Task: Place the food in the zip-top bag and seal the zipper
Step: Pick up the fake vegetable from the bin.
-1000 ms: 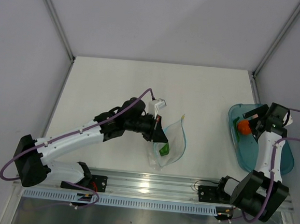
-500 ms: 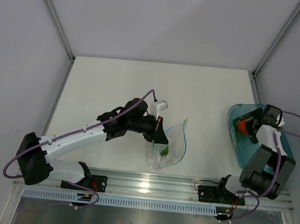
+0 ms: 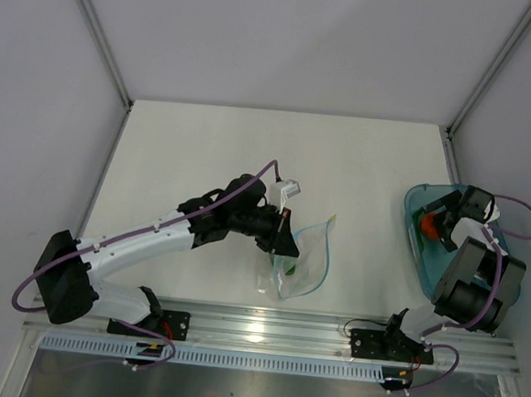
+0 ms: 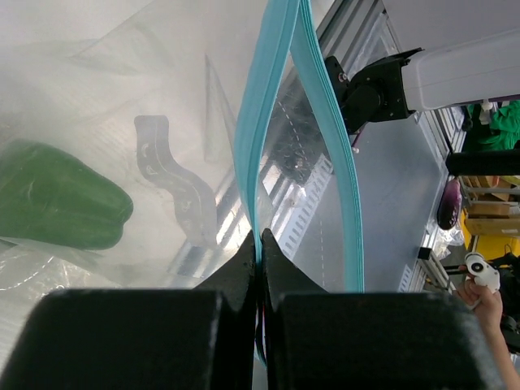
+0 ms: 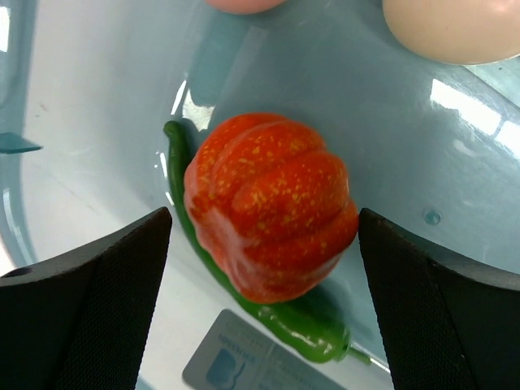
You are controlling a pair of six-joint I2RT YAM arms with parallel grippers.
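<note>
The clear zip-top bag (image 3: 304,264) lies at the table's middle front, mouth held up. My left gripper (image 3: 285,244) is shut on one lip of the teal zipper (image 4: 272,97); the jaws (image 4: 260,240) pinch that strip while the other lip bows away to the right. A glossy green pepper (image 4: 57,207) lies inside the bag. My right gripper (image 3: 438,223) is open over the teal tray (image 3: 507,282), its fingers (image 5: 89,301) straddling the orange-red round food (image 5: 272,207) without touching it. A thin green chilli (image 5: 313,325) lies under that food. Two pale eggs (image 5: 455,28) show at the top edge.
An aluminium rail (image 3: 255,326) runs along the table's near edge. Frame posts (image 3: 99,34) and grey walls bound the table at the back and both sides. A grey label (image 5: 236,361) lies on the tray floor near the chilli.
My right arm has folded up and its gripper has settled over the orange-red food at the tray's far end. My left gripper has shifted slightly right, still holding the bag's edge.
</note>
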